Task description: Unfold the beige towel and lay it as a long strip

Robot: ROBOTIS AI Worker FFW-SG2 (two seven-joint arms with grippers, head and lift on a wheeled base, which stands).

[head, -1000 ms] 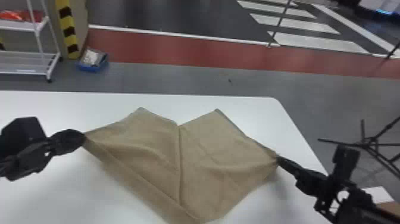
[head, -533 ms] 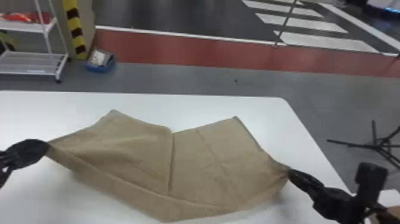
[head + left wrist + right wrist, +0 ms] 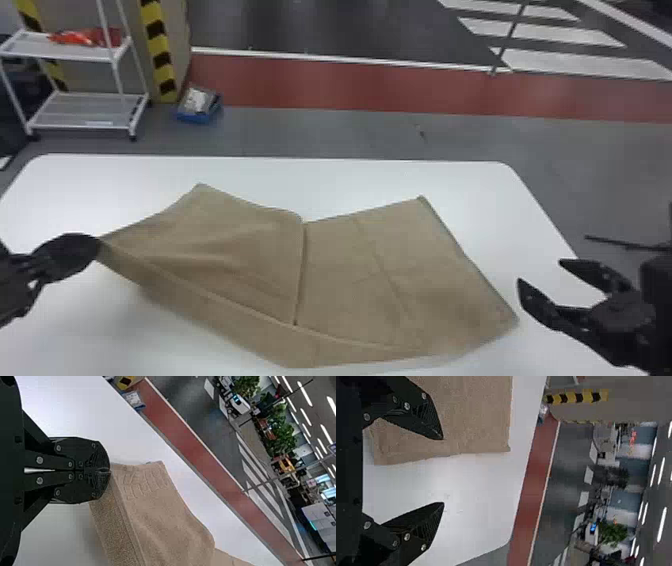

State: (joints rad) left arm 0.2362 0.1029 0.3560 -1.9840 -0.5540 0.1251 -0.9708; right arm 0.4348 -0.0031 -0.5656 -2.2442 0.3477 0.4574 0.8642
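White counter [image 3: 350, 175], biggest thing, under the towel. Beige towel [image 3: 360, 280] spread across its middle, crease down the center, fold line along the near side, two corners pointing to the far edge. Right gripper [image 3: 541, 271] just beside the towel's right corner, jaws wide, nothing between them. Left gripper [image 3: 96, 246] at the towel's left corner, jaws closed on the cloth, that end lifted off the counter. Blue box [image 3: 199, 106] on the floor beyond.
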